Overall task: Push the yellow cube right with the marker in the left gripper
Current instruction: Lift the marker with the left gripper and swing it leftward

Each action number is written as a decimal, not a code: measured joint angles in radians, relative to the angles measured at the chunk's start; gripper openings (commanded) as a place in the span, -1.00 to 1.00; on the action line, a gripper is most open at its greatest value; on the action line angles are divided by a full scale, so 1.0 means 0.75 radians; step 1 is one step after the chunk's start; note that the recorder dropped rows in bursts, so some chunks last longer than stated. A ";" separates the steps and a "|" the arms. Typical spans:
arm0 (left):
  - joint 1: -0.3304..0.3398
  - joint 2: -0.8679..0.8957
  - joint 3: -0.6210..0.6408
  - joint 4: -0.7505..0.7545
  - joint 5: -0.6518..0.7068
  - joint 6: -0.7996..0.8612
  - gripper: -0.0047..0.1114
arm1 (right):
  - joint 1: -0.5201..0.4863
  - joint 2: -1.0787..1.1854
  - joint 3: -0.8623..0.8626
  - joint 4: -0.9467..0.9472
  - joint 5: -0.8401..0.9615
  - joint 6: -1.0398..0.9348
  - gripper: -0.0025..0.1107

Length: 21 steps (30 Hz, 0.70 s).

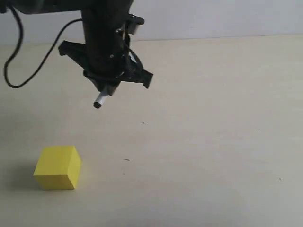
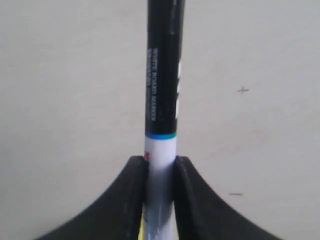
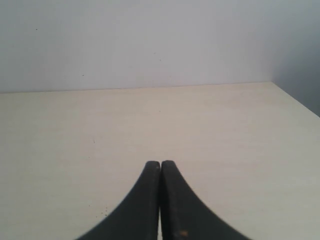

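A: Starting at the left end effector (image 1: 108,89): spread or closed?

B: Closed onto the marker (image 1: 99,101), pinching the white barrel just short of a coloured band. Long black length running away from the jaws in the left wrist view. Only a short white stub with a dark tip poking out below in the exterior view.

A: And relative to the yellow cube (image 1: 57,168)?

B: Up and to the right of it in the exterior view, well apart from it. Cube resting flat on the worktop (image 1: 213,142), one vertical edge turned toward the camera.

A: Anything shown by one view only?

B: Printed lettering on the marker, seen only from the left wrist and too blurred to read in full. Cube seen whole from the exterior camera only. Right end effector (image 3: 160,169) caught only by its own camera: jaws pressed together, nothing between them, place relative to the cube impossible to tell.

A: Further out?

B: Pale beige matte worktop, with a small cross mark (image 1: 143,123) beyond the cube and to its right. Black cable (image 1: 21,61) looping high above the cube. Plain light wall (image 1: 213,19) behind the far edge.
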 measured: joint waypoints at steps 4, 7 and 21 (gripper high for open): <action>0.015 -0.284 0.317 0.135 0.010 0.010 -0.92 | 0.000 0.000 0.000 0.000 0.000 0.000 -0.96; 0.107 -0.494 0.508 0.170 0.012 0.010 -0.92 | 0.000 0.000 0.000 0.000 0.000 0.000 -0.96; 0.533 -0.916 1.353 0.185 -0.132 0.733 -0.92 | 0.000 0.000 0.000 0.000 0.000 0.000 -0.96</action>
